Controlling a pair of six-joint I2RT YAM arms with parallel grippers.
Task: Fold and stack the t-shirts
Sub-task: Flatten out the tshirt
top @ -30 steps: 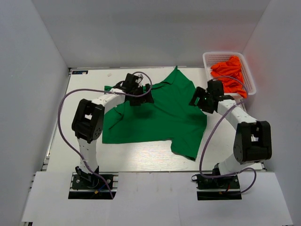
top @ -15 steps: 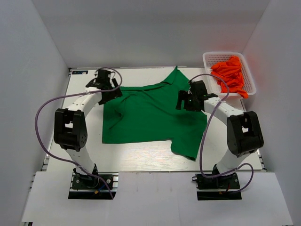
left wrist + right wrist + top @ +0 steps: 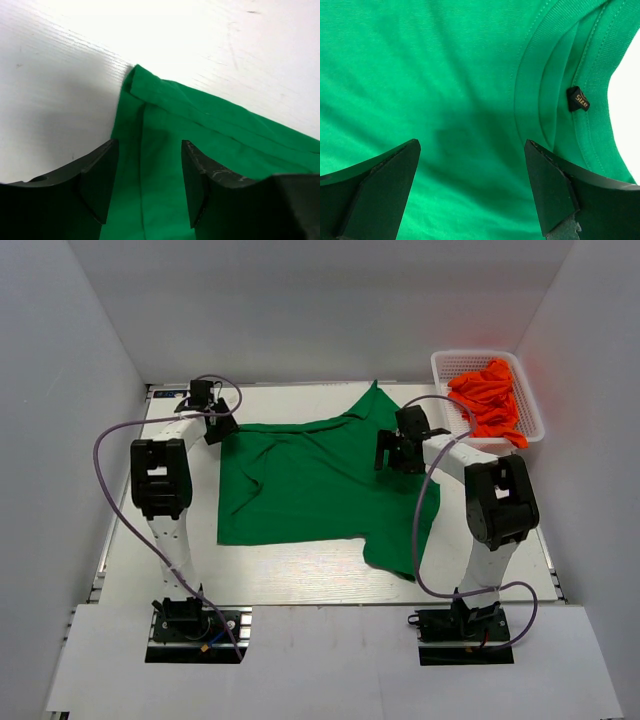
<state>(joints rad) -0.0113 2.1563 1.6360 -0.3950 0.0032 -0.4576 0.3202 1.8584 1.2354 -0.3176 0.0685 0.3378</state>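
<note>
Nearest the arm bases, the green t-shirt (image 3: 320,490) lies on the white worktop (image 3: 290,575), filling the middle of it. It is plain kelly green with no print. It is spread mostly flat, with soft creases near its left side. One sleeve-like flap reaches toward the near right, and another comes to a point at the far edge.

The right wrist view shows the ribbed collar (image 3: 545,85) with a small dark size tag (image 3: 578,98) sewn inside it. The collar sits at the shirt's right side, so the neck points right, toward the basket side. The straight edge that looks like the hem is on the left. The shirt's long axis therefore runs left to right across the worktop.

Farther in, the right claw (image 3: 398,455) hangs over the shirt's right part, close to the collar. It is released, with its fingers (image 3: 380,185) spread wide over smooth cloth. Whether they touch the cloth cannot be told.

The left claw (image 3: 213,425) is at the shirt's far left corner. It is also released, and its dark fingers (image 3: 100,180) straddle the stitched edge just behind the corner tip.

At the far right corner of the worktop stands a white mesh basket (image 3: 470,354). It holds the orange t-shirts (image 3: 487,398), crumpled in a heap, with some cloth spilling over its near rim. They lie well apart from the green one.
</note>
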